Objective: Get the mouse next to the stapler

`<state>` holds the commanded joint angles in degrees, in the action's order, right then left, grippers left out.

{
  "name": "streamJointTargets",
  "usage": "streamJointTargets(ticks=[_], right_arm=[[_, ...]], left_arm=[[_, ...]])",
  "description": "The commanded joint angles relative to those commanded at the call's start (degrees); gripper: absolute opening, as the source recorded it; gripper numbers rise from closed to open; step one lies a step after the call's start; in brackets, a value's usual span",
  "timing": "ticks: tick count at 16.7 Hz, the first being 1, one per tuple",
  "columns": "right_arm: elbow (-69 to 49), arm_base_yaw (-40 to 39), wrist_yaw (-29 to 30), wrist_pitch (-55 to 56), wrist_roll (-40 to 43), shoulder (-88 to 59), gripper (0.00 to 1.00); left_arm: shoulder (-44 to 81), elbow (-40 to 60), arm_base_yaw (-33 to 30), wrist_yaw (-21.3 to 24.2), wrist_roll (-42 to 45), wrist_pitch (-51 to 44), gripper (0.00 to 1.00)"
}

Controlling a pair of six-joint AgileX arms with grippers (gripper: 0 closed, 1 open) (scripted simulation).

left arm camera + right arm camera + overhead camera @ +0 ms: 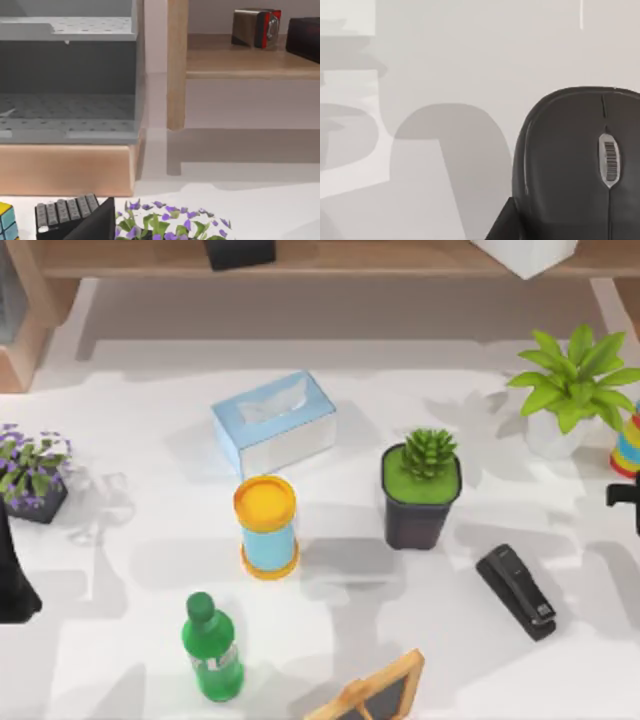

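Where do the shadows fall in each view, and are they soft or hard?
Top view: soft grey shadows lie on the white table around the stapler and succulent pot. Right wrist view: a broad rounded shadow beside the mouse. Left wrist view: shade beneath the wooden shelf.

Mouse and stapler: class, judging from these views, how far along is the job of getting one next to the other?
Nothing looks done yet. The stapler lies alone on the table's right side, with no mouse beside it. In hand: the right wrist view looks closely at the black mouse on the white surface. Left to do: grasping the mouse, carrying it over and setting it beside the stapler.
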<state>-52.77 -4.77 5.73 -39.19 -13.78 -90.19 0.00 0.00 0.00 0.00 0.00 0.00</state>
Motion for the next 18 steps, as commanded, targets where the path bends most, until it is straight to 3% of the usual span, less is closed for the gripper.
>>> streamJointTargets(ticks=[13, 18], right_arm=[[0.1, -5.36, -4.76, -3.25, 4.52, -4.38, 0.0], [0.1, -5.36, -4.76, -3.25, 4.52, -4.38, 0.38]], left_arm=[[0.0, 0.0, 0.0, 0.0, 0.0, 0.0, 1.0], [0.0, 0.0, 0.0, 0.0, 0.0, 0.0, 1.0]])
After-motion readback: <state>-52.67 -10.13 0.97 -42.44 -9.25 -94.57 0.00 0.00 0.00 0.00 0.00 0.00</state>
